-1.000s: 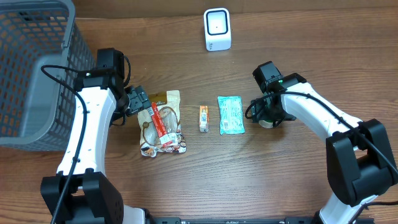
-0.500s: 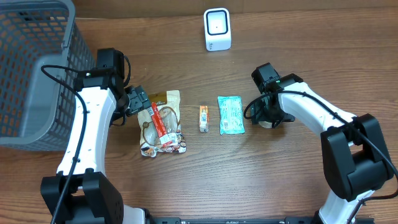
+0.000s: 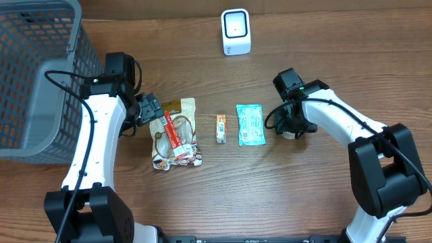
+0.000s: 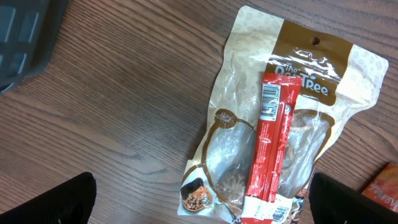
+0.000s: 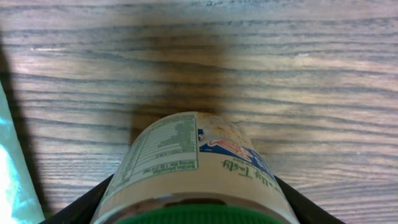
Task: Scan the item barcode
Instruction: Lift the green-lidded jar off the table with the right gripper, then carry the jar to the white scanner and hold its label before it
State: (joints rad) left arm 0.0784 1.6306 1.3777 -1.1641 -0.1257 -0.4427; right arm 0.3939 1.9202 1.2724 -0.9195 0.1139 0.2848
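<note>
A jar [image 5: 193, 168] with a green lid and a pale printed label stands on the wood, filling the bottom of the right wrist view. My right gripper [image 5: 194, 208] is shut on it, a black finger pressed against each side. From overhead the jar [image 3: 294, 131] is mostly hidden under that gripper [image 3: 291, 123]. The white scanner [image 3: 235, 32] stands at the back centre. My left gripper [image 4: 202, 202] hangs open over a brown snack pouch [image 4: 242, 143] with a red stick pack [image 4: 270, 143] lying on it, touching neither.
A grey mesh basket [image 3: 34, 74] fills the far left. Between the arms lie the pouch [image 3: 175, 131], a small orange box [image 3: 221, 128] and a teal packet [image 3: 250, 124]. Bare wood stretches along the front of the table.
My right gripper's jaws have narrowed onto the jar, and its arm has shifted slightly. The left arm has not moved.
</note>
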